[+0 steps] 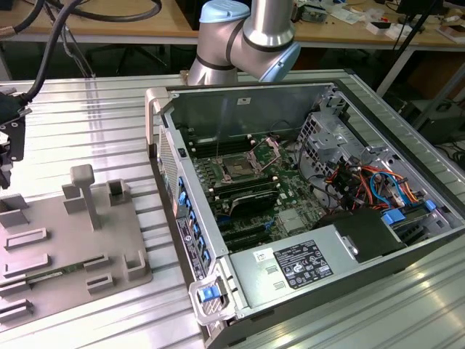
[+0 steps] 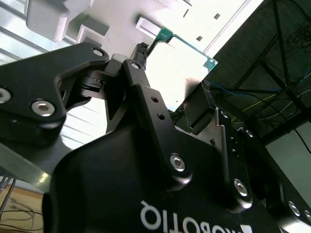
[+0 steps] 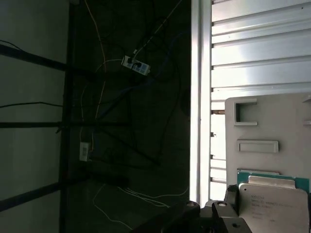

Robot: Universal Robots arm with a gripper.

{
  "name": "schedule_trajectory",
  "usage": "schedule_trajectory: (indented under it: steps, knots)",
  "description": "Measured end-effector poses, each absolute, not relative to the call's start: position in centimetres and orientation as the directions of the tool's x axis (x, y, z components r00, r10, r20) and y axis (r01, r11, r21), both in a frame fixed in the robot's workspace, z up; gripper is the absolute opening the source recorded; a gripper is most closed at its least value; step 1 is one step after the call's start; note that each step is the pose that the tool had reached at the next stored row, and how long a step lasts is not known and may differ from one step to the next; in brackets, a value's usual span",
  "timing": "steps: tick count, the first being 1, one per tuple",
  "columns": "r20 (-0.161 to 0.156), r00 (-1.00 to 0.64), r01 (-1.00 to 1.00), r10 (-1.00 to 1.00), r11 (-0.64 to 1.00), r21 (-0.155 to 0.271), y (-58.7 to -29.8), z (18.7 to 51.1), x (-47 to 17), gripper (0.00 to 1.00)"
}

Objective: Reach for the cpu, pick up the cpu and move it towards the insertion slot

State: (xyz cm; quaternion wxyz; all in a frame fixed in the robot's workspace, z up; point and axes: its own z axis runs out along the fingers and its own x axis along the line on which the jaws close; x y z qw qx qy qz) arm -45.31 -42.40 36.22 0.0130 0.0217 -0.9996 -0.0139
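Setting: ribbed metal table in a workshop; desks and cables behind.
Layout: grey tray toward the exterior view's left end of the table; open case toward the right end.
Gripper: over the tray's far-left corner, well apart from the case.
Cpu location: between the gripper's fingers, well above the tray; directly at the gripper in both wrist views.
Contact: black gripper tip touching one cpu edge; lifted clear of the tray.
Grip: clamped on the cpu.
Cpu appearance: flat, square, pale silvery lid with faint print, thin green border at edges and corners; glaring white in the second wrist view.
Slot: inside the case, dark centre, silver frame, bracket raised; unoccupied.
Step judged: cpu picked up; transfer under way.
Advice: square hold on opposite edges, level carry to the slot, no tilt; thin part, liable to slip or twist if held off-centre.
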Motion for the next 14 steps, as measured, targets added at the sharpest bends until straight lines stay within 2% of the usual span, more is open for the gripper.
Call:
schedule_trajectory:
  steps: [14]
  knots:
    - [0.025, -0.999, -0.043, -0.044, 0.999, 0.028, -42.41, 36.66, -45.3, 0.55]
